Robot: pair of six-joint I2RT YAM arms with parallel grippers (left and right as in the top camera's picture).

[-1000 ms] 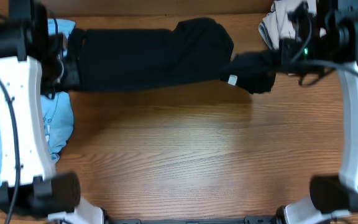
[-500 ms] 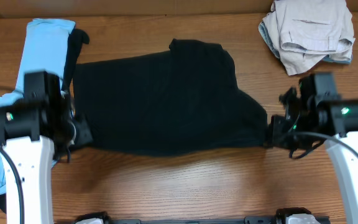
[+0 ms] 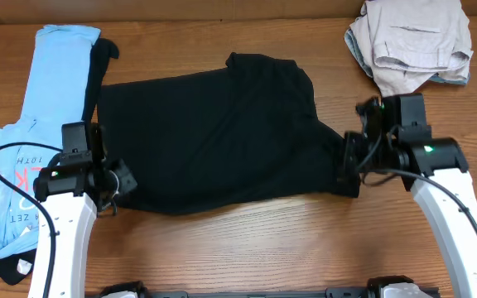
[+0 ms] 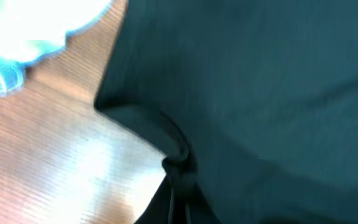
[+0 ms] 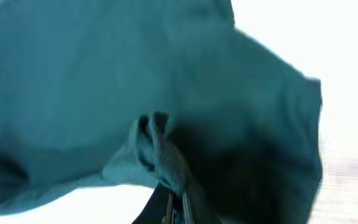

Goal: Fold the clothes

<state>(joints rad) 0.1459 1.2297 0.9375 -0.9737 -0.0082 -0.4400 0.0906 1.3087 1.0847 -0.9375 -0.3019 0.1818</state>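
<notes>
The black shirt (image 3: 214, 136) lies spread mostly flat on the wooden surface (image 3: 247, 248), its bottom hem sagging unevenly between the two arms. The left claw (image 3: 116, 180) is at the shirt's left hem corner and is clenched on a pinch of black cloth. The left wrist view shows the fabric drawn into a tight fold right at the fingertips, with the rest sloping away over the wood. The right claw (image 3: 348, 161) is at the shirt's right hem corner, likewise clamped on the cloth, which bunches into a small ridge there in the right wrist view. A light blue T-shirt (image 3: 48, 91) with red-and-white lettering lies lengthwise just left of the black shirt, with a gap between them. A crumpled beige garment (image 3: 412, 41) sits beyond the black shirt's right side, apart from it.
</notes>
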